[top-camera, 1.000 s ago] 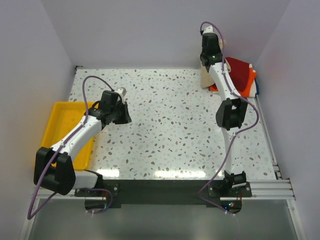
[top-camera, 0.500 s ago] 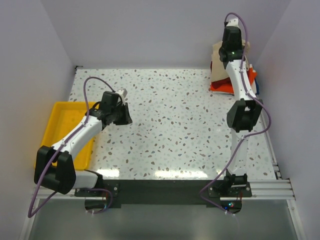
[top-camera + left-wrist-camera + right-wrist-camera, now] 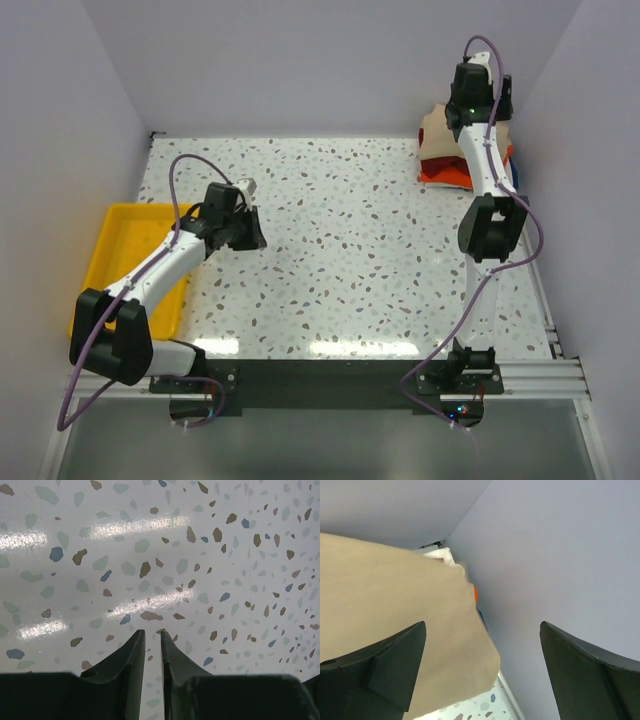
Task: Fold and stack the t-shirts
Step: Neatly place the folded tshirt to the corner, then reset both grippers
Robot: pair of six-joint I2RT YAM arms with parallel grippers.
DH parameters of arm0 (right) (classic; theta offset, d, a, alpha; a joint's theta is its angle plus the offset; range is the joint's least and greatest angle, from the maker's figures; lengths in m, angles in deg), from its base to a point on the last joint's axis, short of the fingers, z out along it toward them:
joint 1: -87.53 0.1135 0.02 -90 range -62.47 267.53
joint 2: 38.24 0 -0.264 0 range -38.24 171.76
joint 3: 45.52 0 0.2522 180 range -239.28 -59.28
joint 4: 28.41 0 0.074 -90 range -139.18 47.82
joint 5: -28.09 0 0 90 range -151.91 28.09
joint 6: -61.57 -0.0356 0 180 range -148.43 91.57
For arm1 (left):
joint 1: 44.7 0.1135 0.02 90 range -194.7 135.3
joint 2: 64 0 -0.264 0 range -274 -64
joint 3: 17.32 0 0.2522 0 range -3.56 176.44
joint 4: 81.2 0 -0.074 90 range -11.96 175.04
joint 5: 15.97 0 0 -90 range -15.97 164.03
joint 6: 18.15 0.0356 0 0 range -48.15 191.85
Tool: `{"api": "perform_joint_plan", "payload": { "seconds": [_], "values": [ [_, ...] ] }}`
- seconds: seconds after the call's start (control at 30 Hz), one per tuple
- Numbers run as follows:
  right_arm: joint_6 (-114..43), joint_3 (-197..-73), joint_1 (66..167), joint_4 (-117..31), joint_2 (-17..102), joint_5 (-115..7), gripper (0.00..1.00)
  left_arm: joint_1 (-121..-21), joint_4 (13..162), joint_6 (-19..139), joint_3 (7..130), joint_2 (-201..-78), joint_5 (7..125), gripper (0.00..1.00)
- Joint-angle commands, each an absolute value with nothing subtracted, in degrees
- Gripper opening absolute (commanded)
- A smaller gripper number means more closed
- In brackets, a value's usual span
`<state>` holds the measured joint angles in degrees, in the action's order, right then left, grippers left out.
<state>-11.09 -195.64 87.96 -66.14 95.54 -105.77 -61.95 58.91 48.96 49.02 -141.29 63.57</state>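
Top external view: my right claw (image 3: pixel 478 100) is high over the far corner of the speckled white table (image 3: pixel 350 250), at about 1 o'clock. Under it is the tan soft cloth t-shirt (image 3: pixel 435 125). It covers the folded dark red cloth t-shirt (image 3: pixel 452 160) and the bright orange cloth t-shirt (image 3: pixel 440 176), whose edges show on the 6 o'clock side. My left claw (image 3: pixel 250 235) hovers low over bare table at 9 o'clock, just beside the yellow plastic tray (image 3: pixel 110 225).

Left wrist view: my left fingers (image 3: pixel 134 652) are almost pressed together. There is only a thin slit between them and nothing in it.

Right wrist view: my right fingers (image 3: pixel 395 655) are spread wide and pinch nothing. The tan cloth fills the side from 9 to 6 o'clock, and the grey wall (image 3: pixel 560 555) fills the rest. I cannot tell if the cloth lies flat on the pile.

I think the step is to leave the tan shirt on top of the stack. To do it well, I should go straight up with the fingers wide, so no fold is caught or pulled. After that I should check that its edges sit square over the two shirts below.
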Motion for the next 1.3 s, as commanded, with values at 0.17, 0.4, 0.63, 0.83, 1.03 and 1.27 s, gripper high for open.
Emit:
{"api": "perform_joint_plan", "payload": {
  "seconds": [0.17, 0.4, 0.63, 0.83, 1.03, 1.27],
  "values": [
    [-18.0, -198.7, 87.7, -67.4, 94.4, -104.8, 0.99, -61.7, 61.6, 50.2, 48.3, -140.8, 61.8, 0.24],
    [-32.4, -190.7, 88.2, -70.7, 84.1, -95.1, 0.99, -61.7, 61.8, 50.1, 48.7, -140.4, 61.4, 0.24],
    [-42.5, -163.6, 95.2, -66.1, 65.3, -88.4, 0.99, -61.7, 61.8, 50.1, 49.2, -139.1, 61.5, 0.24],
    [-49.4, -142.4, 102.4, -64.4, 51.8, -80.1, 0.99, -61.7, 61.7, 50.2, 48.6, -137.0, 62.7, 0.24],
    [-54.5, -122.7, 107.2, -62.3, 38.3, -69.9, 0.99, -61.7, 60.8, 49.9, 47.9, -134.8, 63.5, 0.24],
    [-53.7, -111.0, 107.7, -65.8, 22.9, -70.7, 0.99, -61.7, 60.4, 49.0, 43.8, -128.3, 64.5, 0.25]
  ]
}}
